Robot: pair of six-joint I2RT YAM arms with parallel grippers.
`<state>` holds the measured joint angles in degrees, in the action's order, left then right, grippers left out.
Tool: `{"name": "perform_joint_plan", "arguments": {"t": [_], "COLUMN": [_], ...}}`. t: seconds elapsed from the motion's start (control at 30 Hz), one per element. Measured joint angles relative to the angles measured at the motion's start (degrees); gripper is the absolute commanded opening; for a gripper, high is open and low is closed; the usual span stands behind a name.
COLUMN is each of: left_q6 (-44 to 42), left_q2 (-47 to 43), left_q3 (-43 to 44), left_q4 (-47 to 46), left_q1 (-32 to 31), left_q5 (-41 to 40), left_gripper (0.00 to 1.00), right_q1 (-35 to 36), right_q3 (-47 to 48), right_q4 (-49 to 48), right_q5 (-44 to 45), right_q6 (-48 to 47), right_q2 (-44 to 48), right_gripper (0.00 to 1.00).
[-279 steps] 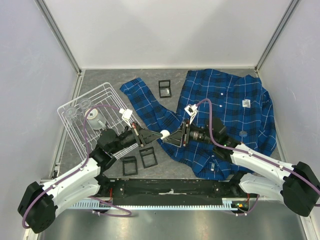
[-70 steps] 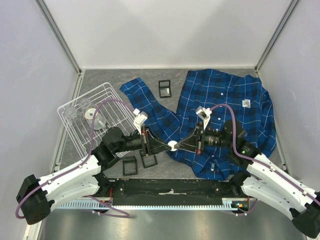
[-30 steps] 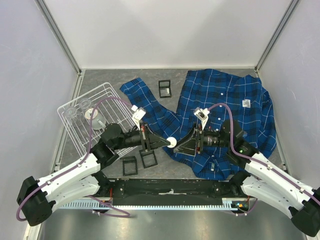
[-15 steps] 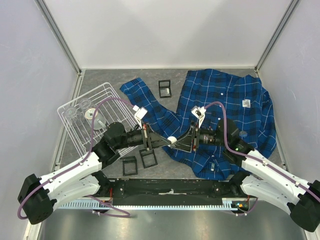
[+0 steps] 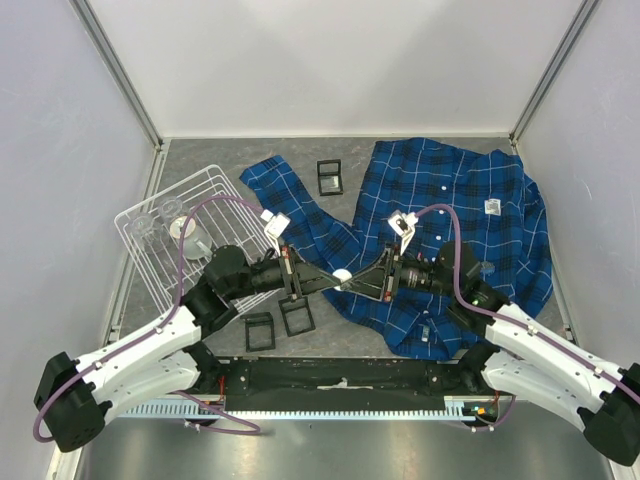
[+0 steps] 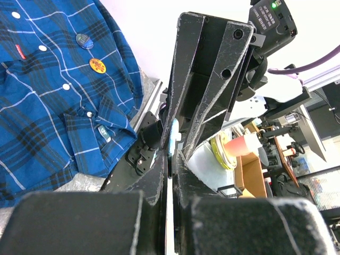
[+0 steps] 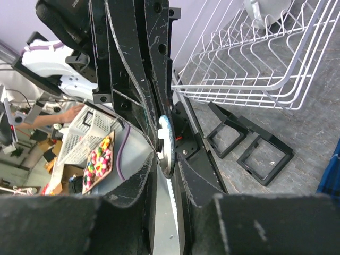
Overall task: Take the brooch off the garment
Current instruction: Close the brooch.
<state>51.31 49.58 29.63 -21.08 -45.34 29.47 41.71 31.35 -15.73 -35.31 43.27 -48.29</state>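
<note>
The garment (image 5: 450,200), a blue plaid shirt, lies spread at the right and shows in the left wrist view (image 6: 42,95) too. Both arms meet tip to tip above its left hem. Between them is the brooch (image 5: 342,275), a small round white disc. My left gripper (image 5: 335,278) is shut on its thin edge (image 6: 173,137). My right gripper (image 5: 351,279) comes from the other side, its fingers (image 7: 143,175) pressed against both faces of the disc (image 7: 167,143). Two other round pins (image 6: 98,65) sit on the shirt front.
A white wire rack (image 5: 170,230) holding a cup stands at the left, also in the right wrist view (image 7: 255,64). Black square frames lie under the left gripper (image 5: 297,314), beside it (image 5: 259,331) and at the back (image 5: 329,177).
The right gripper's jaws have narrowed onto the disc over the last second. Both arms have stayed at the meeting point, and the left grip is unchanged.
</note>
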Motion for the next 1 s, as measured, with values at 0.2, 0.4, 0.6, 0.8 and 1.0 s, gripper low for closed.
{"name": "perform_joint_plan", "arguments": {"t": [0.2,0.4,0.6,0.8,1.0], "left_q6": [0.0,0.0,-0.3,-2.0,-5.2], "left_q2": [-0.4,-0.4,-0.4,-0.4,-0.7], "left_q3": [0.0,0.0,0.0,0.1,1.0], "left_q4": [0.2,0.2,0.2,0.7,2.8], "left_q1": [0.0,0.0,0.0,0.0,-0.6], "left_q5": [-0.6,-0.6,-0.9,-0.9,-1.8], "left_gripper": [0.02,0.02,0.02,0.02,0.02], "right_q1": [0.7,0.9,0.9,1.1,1.1], "right_q3": [-2.2,-2.3,-2.3,-2.3,-2.2], "right_q4": [-2.4,-3.1,-3.0,-2.6,-2.1], "right_q5": [3.1,3.7,4.5,5.1,5.7], "right_q6": [3.1,4.5,5.5,6.7,7.9], "right_q2": [1.6,1.5,1.5,1.1,0.8], "right_gripper": [0.21,0.18,0.13,0.09,0.06]}}
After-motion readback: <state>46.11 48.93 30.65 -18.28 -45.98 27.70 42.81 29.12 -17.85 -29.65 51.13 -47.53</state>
